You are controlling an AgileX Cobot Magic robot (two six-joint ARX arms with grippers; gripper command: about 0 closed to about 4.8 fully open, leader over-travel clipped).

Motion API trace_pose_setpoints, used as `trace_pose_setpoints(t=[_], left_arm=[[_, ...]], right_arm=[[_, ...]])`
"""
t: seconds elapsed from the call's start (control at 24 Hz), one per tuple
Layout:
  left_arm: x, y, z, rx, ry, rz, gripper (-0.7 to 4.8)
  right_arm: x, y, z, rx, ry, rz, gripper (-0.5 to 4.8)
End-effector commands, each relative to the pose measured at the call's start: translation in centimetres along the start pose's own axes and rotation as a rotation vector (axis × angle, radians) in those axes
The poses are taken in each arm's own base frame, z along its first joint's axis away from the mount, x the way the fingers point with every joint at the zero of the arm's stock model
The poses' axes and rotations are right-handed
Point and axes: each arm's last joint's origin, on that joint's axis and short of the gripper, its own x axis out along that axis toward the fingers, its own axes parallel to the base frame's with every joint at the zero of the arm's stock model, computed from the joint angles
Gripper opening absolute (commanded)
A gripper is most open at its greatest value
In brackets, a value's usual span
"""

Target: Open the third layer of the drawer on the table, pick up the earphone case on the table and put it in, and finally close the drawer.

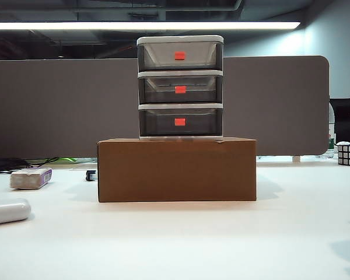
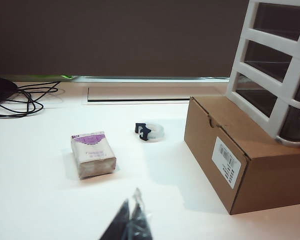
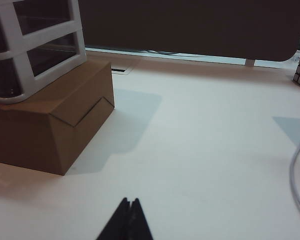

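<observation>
The drawer (image 1: 180, 87), a white-framed unit with three smoky grey tiers, stands on a brown cardboard box (image 1: 177, 169) mid-table. All tiers are pushed in; the third layer (image 1: 180, 122) is the lowest, with a red-orange tab. The glossy white earphone case (image 1: 7, 210) lies at the left edge of the white table (image 1: 181, 239). In the left wrist view my left gripper (image 2: 131, 201) is shut and empty, hanging over bare table short of the box (image 2: 225, 150) and drawer (image 2: 270, 75). My right gripper (image 3: 129, 201) is shut and empty too, back from the box (image 3: 55, 125) and drawer (image 3: 35, 55). Neither gripper shows in the exterior view.
A rough greyish block with a purple edge (image 1: 31, 178) (image 2: 93, 154) lies left of the box, with a small tape roll (image 2: 150, 131) beside it. Black cables (image 2: 20, 97) trail at the back left. A puzzle cube (image 1: 349, 154) sits at the far right. A grey partition (image 1: 58, 105) backs the table.
</observation>
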Motion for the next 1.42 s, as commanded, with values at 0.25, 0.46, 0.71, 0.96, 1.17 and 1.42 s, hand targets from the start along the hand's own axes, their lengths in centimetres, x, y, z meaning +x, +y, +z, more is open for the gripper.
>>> trace_pose_setpoints(t=[0.25,0.46,0.71,0.96,1.17,1.42], left_arm=[[0.0,0.0,0.2,0.0,-0.014,0.002,-0.05],[0.0,-0.3,0.2,-0.15,-0.01,-0.083,-0.06],[0.0,-2.0,1.0,-0.152,-0.077,-0.233,-0.06],[0.2,-4.2,0.3,-0.162,-0.004,-0.24,-0.06],[1.4,-5.6,0.7,-0.172,-0.027,-0.262,-0.06],[5.2,-7.3,0.8,-0.141,0.076,-0.256,-0.06]], right_arm=[[0.0,0.0,0.0,-0.003,-0.017,0.001,-0.04],[0.0,0.3,0.5,0.074,-0.068,0.109,-0.05],[-0.3,1.1,2.2,0.081,-0.228,0.259,-0.05],[-0.1,2.3,1.9,0.105,-0.17,0.271,-0.05],[0.5,3.2,3.6,0.1,-0.043,0.254,-0.05],[3.3,4.0,4.6,0.082,0.105,0.264,-0.05]])
